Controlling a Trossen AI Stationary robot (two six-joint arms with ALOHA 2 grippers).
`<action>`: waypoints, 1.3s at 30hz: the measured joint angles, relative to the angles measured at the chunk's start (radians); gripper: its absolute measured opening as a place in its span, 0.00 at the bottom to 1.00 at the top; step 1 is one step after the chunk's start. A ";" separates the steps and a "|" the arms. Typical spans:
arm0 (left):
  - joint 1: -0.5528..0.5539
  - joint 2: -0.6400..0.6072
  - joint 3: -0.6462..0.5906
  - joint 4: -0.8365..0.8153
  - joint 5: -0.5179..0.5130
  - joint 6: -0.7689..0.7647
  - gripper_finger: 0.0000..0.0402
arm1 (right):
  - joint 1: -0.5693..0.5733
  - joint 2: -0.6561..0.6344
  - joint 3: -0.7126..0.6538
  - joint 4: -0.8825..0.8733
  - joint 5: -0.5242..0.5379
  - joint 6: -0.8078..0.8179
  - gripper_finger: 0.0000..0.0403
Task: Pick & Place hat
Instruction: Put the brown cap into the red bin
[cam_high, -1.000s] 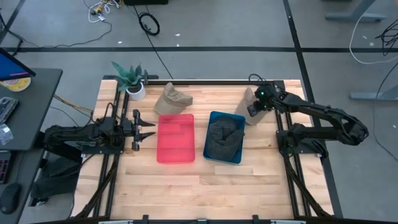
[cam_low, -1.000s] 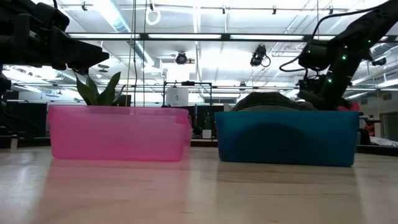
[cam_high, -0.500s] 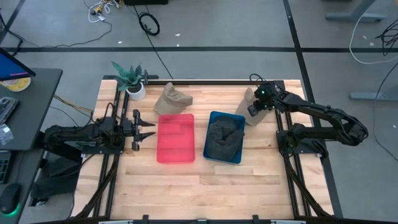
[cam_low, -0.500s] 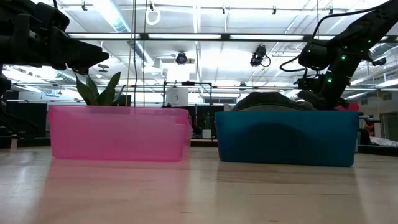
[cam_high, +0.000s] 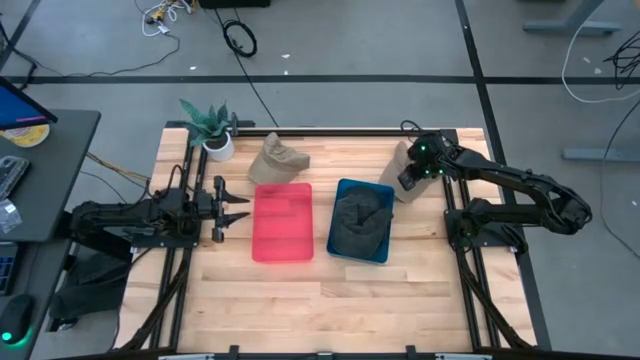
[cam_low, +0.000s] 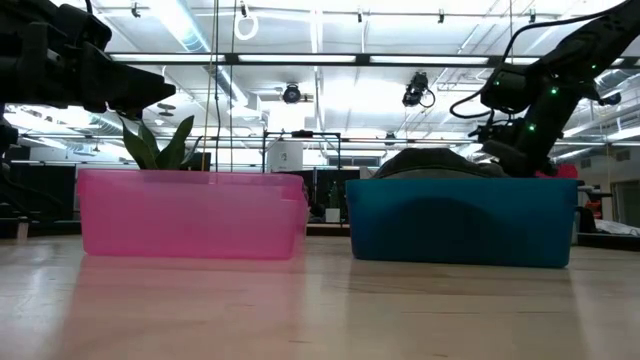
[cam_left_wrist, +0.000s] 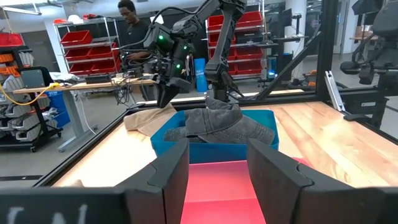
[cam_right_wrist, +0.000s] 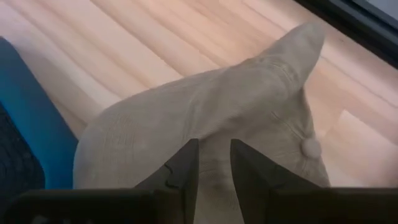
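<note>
high: right gripper (cam_high: 405, 181) down on tan hat (cam_high: 397, 168) beside blue bin (cam_high: 360, 221), gray hat inside | right wrist: fingers (cam_right_wrist: 183, 165) part open on the cloth, not lifted yet | left wrist: left gripper (cam_left_wrist: 217, 171) part open, empty, waits by pink bin (cam_left_wrist: 221, 186)

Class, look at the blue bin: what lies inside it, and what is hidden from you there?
A dark grey hat fills the blue bin, heaped above its rim in the low view. The bin's floor and anything beneath the hat are covered, so nothing more can be told.

Three hats (cam_high: 278, 158), two bins (cam_high: 282, 222), one potted plant (cam_high: 210, 124), two arms (cam_high: 130, 220)
</note>
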 joint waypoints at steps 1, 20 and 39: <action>0.000 0.000 0.000 0.000 0.000 0.000 0.41 | 0.000 0.000 0.000 -0.002 -0.002 -0.003 0.24; 0.000 0.000 0.000 0.000 0.000 0.000 0.41 | 0.119 -0.014 0.116 -0.180 0.133 0.005 0.24; 0.000 0.000 0.000 0.000 0.000 0.000 0.41 | 0.125 -0.010 0.084 -0.177 0.170 0.073 0.24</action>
